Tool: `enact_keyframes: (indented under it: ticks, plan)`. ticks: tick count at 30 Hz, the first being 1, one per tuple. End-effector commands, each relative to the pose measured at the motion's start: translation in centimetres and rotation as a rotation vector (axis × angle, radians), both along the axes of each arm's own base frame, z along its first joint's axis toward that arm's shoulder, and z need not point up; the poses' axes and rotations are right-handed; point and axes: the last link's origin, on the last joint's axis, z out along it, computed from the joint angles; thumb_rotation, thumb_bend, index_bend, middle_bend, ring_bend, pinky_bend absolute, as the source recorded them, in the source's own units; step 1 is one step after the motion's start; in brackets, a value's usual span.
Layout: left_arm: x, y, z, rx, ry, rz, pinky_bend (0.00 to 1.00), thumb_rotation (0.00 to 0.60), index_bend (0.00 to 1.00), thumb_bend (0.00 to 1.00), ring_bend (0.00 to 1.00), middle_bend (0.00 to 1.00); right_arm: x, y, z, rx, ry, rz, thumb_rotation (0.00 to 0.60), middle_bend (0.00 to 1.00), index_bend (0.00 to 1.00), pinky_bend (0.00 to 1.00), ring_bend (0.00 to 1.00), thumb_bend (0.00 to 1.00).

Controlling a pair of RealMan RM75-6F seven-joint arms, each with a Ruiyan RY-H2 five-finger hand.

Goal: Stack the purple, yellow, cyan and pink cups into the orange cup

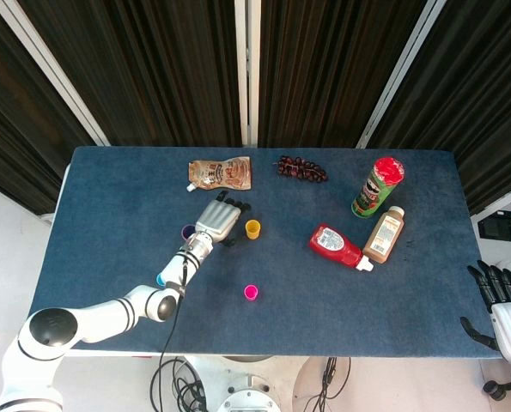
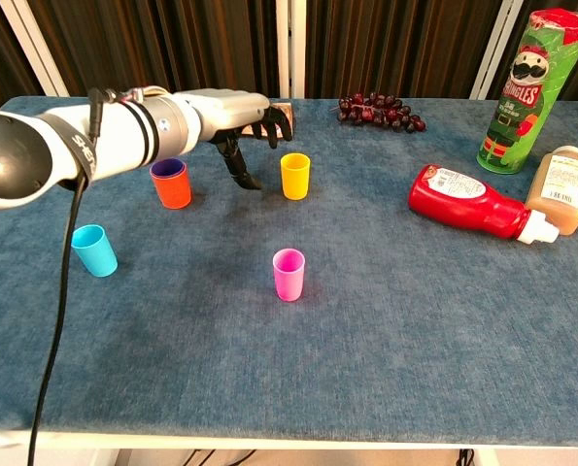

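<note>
The orange cup [image 2: 172, 187] stands left of centre with the purple cup [image 2: 169, 168] nested inside it; in the head view they show as one cup [image 1: 188, 232]. The yellow cup [image 2: 295, 176] [image 1: 252, 228] stands upright to their right. My left hand [image 2: 242, 124] [image 1: 220, 221] hovers between them, just left of the yellow cup, fingers apart and pointing down, holding nothing. The cyan cup [image 2: 93, 249] is at the near left, mostly hidden by my arm in the head view. Nearer the centre stands the pink cup [image 2: 289, 274] [image 1: 251, 292]. My right hand [image 1: 497, 292] rests off the table's right edge, fingers spread.
A ketchup bottle [image 2: 473, 209] lies on its side at the right, next to a brown sauce bottle [image 2: 559, 190] and a Pringles can [image 2: 524, 92]. Grapes [image 2: 381, 110] and a brown pouch [image 1: 222, 174] lie along the far edge.
</note>
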Motion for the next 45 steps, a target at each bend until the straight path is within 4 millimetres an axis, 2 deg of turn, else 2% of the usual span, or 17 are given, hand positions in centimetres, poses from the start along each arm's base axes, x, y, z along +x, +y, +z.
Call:
enact_keyframes:
  ticks: [1,9,21,33,36,38,41,45]
  plan:
    - [0.5,-0.5,-1.1,-0.038,-0.023,-0.006,0.03,0.6,0.2,0.21,0.21,0.23,0.0,0.0,0.0,0.0,0.0,-0.002,0.6,0.0,0.0,0.0,0.0,0.22]
    - [1.9,-0.4,-1.9,-0.012,-0.035,-0.063,0.03,0.6,0.27,0.21,0.3,0.3,-0.3,0.0,0.0,0.003,-0.001,-0.013,0.6,0.0,0.0,0.0,0.0,0.22]
    - [1.9,0.2,-2.1,0.021,-0.049,-0.045,0.11,0.6,0.41,0.26,0.45,0.41,-0.7,0.0,0.2,0.007,0.0,-0.023,0.6,0.0,0.0,0.0,0.0,0.22]
    - [2.3,0.2,-1.8,0.044,-0.071,-0.057,0.17,0.6,0.49,0.28,0.49,0.49,-0.8,0.1,0.2,0.01,0.001,-0.032,0.6,0.0,0.0,0.0,0.0,0.22]
    - [2.5,0.4,-0.7,0.066,-0.084,-0.067,0.17,0.6,0.49,0.28,0.5,0.49,-0.8,0.1,0.3,0.006,0.003,-0.032,0.6,0.0,0.0,0.0,0.0,0.22]
    - [2.6,0.4,1.0,0.103,-0.107,-0.078,0.17,0.6,0.49,0.27,0.5,0.49,-0.8,0.1,0.4,0.006,0.001,-0.033,0.6,0.0,0.0,0.0,0.0,0.22]
    - [2.2,-0.3,4.2,0.166,-0.126,-0.09,0.17,0.6,0.49,0.27,0.5,0.49,-0.8,0.1,0.6,0.012,0.007,-0.031,0.6,0.0,0.0,0.0,0.0,0.22]
    - [0.1,-1.6,8.3,0.198,-0.083,-0.037,0.17,0.6,0.49,0.26,0.5,0.49,-0.5,0.0,0.5,0.018,0.01,-0.021,0.6,0.0,0.0,0.0,0.0,0.22]
